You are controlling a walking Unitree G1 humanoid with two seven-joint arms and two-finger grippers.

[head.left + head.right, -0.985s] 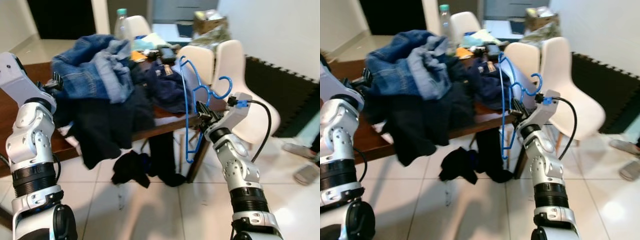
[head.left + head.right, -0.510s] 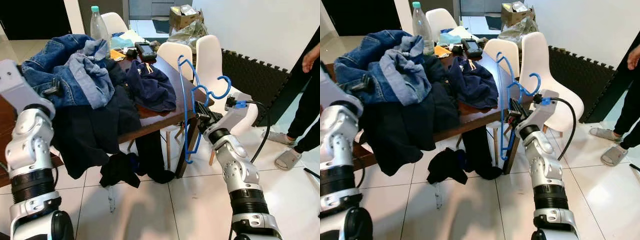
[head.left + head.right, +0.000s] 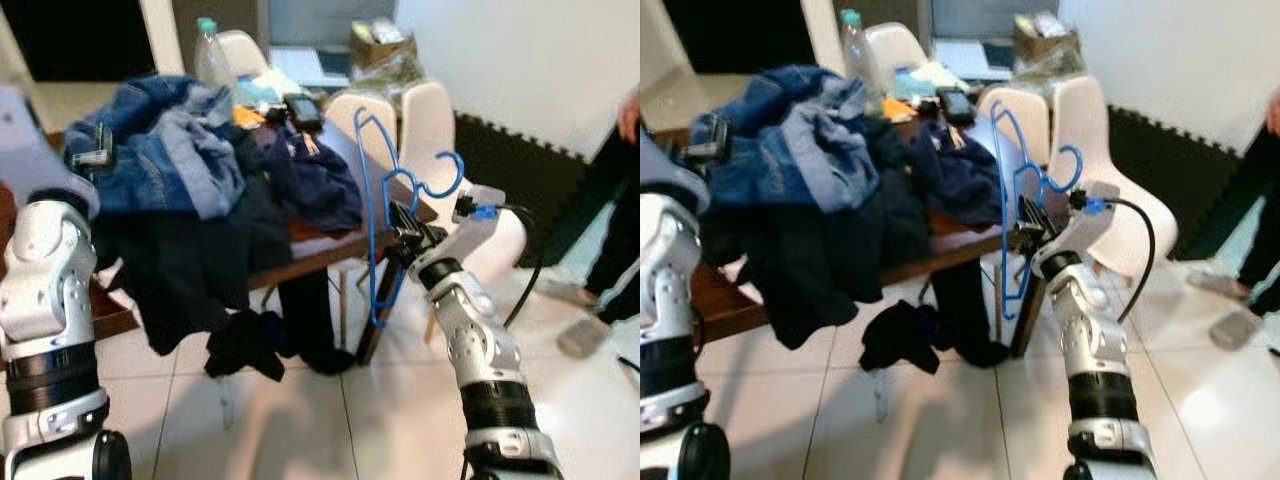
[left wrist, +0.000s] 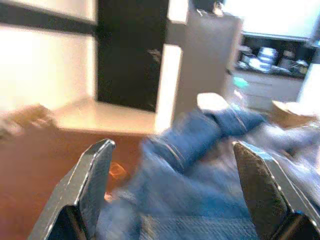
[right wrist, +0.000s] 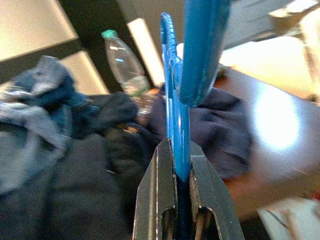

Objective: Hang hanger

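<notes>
One blue hanger (image 3: 385, 215) stood upright, pinched in the right gripper (image 5: 178, 172) beside the table (image 3: 330, 245). Three white chairs (image 3: 440, 125) stood behind. The left gripper (image 4: 175, 190) gaped wide over blurred denim clothes (image 3: 160, 150).

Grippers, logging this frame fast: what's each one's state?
Left gripper: open, holding nothing, above the denim pile.
Right gripper: shut on the blue hanger.

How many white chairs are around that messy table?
3. One white chair stands at the table's far end behind the bottle; two more, one and another, stand side by side behind the blue hanger. The clothes pile may hide others.
</notes>
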